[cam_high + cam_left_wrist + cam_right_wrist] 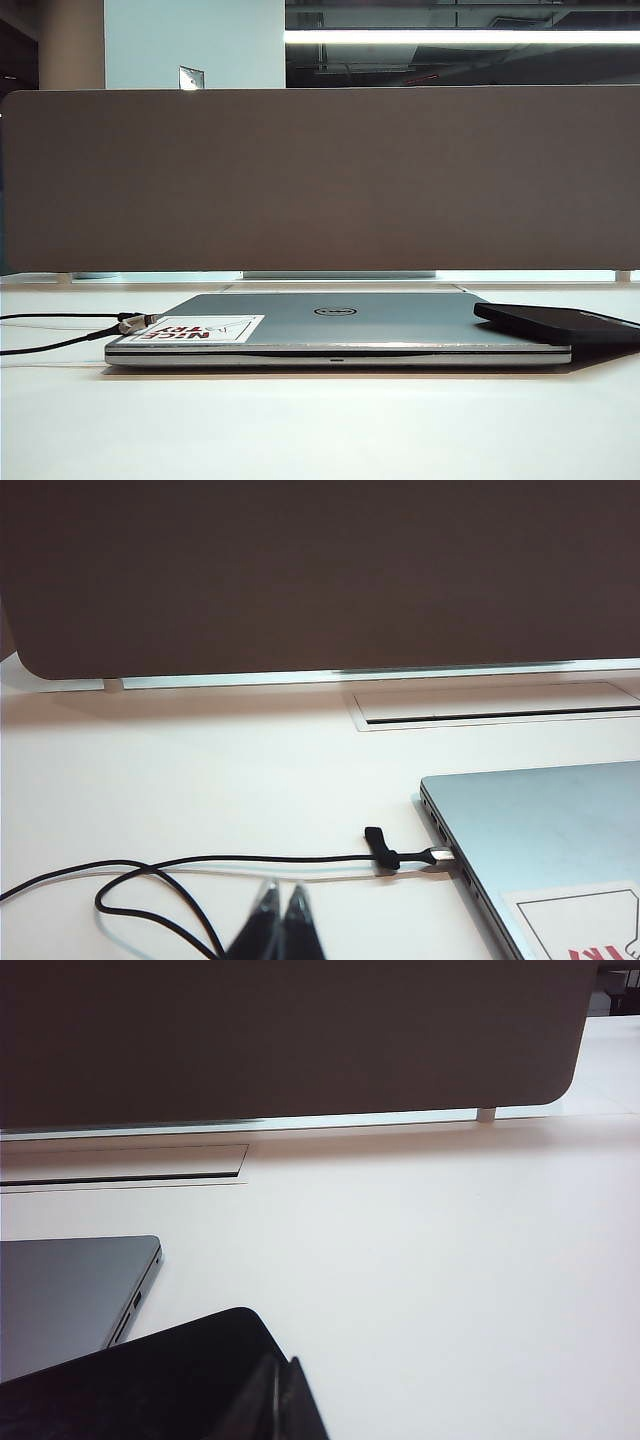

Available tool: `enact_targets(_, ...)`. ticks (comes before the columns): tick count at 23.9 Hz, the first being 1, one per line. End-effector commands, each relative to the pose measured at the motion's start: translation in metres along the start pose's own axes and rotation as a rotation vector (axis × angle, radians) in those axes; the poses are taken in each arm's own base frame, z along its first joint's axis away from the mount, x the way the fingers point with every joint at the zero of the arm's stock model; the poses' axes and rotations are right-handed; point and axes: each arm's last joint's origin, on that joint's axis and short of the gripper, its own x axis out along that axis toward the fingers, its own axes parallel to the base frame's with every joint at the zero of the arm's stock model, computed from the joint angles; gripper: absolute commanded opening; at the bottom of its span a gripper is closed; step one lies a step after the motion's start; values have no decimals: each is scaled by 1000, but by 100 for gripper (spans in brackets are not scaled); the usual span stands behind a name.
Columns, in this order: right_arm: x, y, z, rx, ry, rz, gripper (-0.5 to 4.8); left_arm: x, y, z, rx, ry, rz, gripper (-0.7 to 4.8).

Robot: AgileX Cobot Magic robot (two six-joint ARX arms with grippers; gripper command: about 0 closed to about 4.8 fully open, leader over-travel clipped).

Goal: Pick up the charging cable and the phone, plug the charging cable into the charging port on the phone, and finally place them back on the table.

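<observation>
Closed silver Dell laptop (340, 330), flat on white counter (320, 425). Phone (560, 325): thin, glossy black, resting on laptop's right edge. Charging cable (200, 865): thin black cord, silvery plug tip touching laptop's left edge. Left claw (281, 912): together, empty, near cable. Right claw (283, 1390): together, empty, in front of the phone.

Laptop (340, 330) mid-table (320, 430); divider (320, 180) behind.
</observation>
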Motion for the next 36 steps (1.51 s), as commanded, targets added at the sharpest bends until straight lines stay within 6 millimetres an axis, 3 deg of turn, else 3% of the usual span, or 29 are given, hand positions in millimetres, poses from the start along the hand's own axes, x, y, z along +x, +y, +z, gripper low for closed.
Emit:
enact_targets(1, -1, 0, 4, 0, -28, 0, 17, 0, 0, 2, 0, -16, 2, -5)
enact_targets(6, -1, 0, 6, 0, -32, 2, 16, 0, 0, 2, -6, -16, 2, -5)
enact_targets(7, -1, 0, 8, 0, -39, 3, -4, 0, 0, 2, -23, -17, 1, -5)
enact_targets(9, -4, 1, 19, 0, -71, 4, -4, -1, 0, 7, -73, -52, 0, -5)
enact_targets(11, -10, 1, 42, 0, -124, 6, -4, -3, 0, 19, -87, -87, -2, -5)
enact_targets(22, -11, 7, 106, 15, -129, 124, -4, 3, 1, 52, -216, -123, -13, -5)
enact_targets(28, 1, 9, 142, 13, -116, 170, -4, 28, 4, 79, -210, -48, -6, -5)
enact_targets(31, 7, 13, 160, 14, -119, 194, -4, 51, 1, 93, -151, 19, -36, -5)
enact_targets(36, 13, 28, 167, 18, -94, 319, -4, 77, -10, 101, -90, 94, -111, -5)
